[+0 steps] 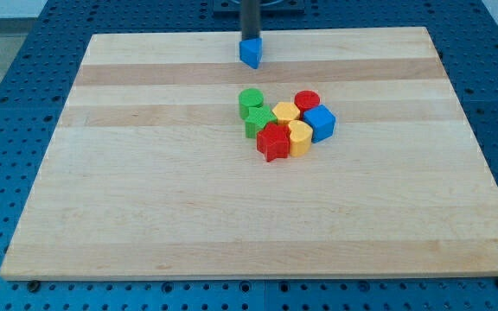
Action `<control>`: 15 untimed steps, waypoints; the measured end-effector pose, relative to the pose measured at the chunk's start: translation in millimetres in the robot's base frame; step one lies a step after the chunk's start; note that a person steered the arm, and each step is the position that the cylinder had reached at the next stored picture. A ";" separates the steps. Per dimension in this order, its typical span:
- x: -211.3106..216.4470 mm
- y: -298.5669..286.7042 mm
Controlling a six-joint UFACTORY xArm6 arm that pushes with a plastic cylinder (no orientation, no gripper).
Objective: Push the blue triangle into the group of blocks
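A cluster sits mid-board: green cylinder [250,100], green block [258,122], red star [273,142], two yellow blocks [286,113] [300,137], red cylinder [307,101] and blue cube [320,123], all touching neighbours. The wooden board [145,190] between the cluster and the blue triangle [250,53] is bare. My tip [250,39] touches the triangle's top side, near the view's top edge; the rod has no jaws.

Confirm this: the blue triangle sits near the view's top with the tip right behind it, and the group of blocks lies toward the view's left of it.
Not quite. In the camera view the blue triangle is near the top with my tip right behind it, but the group of blocks lies toward the view's bottom of it, slightly right, not left.
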State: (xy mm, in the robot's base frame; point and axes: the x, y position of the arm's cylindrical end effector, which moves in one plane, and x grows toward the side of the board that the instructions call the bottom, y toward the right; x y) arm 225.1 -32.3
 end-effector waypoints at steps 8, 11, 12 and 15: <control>74.0 79.9; 79.8 26.4; 79.8 11.4; 90.0 44.2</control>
State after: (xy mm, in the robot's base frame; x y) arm 315.1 11.9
